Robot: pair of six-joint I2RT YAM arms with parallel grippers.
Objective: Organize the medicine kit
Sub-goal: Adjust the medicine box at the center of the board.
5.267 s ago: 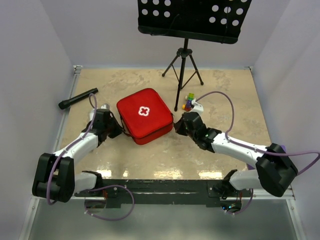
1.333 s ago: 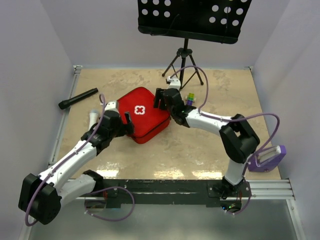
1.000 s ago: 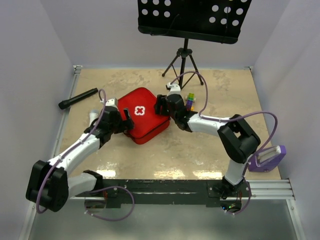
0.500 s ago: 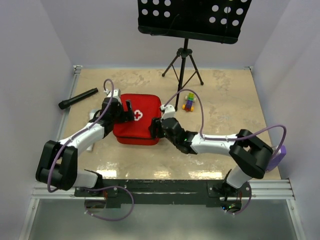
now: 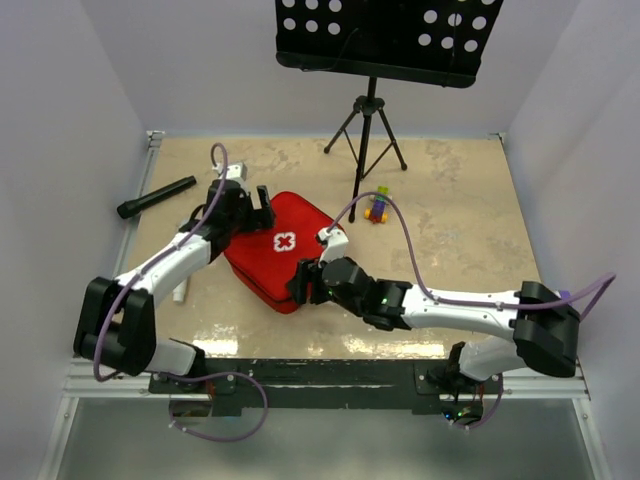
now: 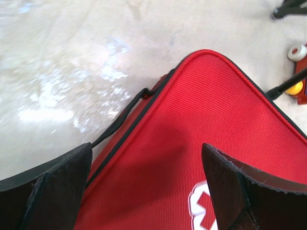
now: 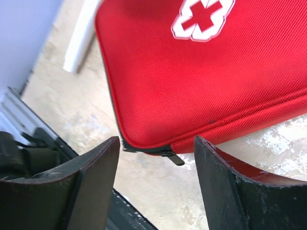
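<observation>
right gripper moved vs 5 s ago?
Yes. The right gripper moved left and toward the arm bases, away from the tripod, now at the medicine kit's near corner.

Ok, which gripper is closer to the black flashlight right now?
Left. The left gripper is over the left side of the medicine kit, to the right of the flashlight; the right gripper is at the kit's near corner, farther off.

The medicine kit [image 5: 285, 250] is closed, so its contents are hidden. In the left wrist view, the bottom edge cuts off the white cross emblem [image 6: 204, 213]. The small coloured toy [image 5: 378, 205] is too small to identify from above. The left arm [image 5: 168, 267] partly covers a white tube [image 5: 180, 293]. The top edge crops the music stand [image 5: 390, 35].
</observation>
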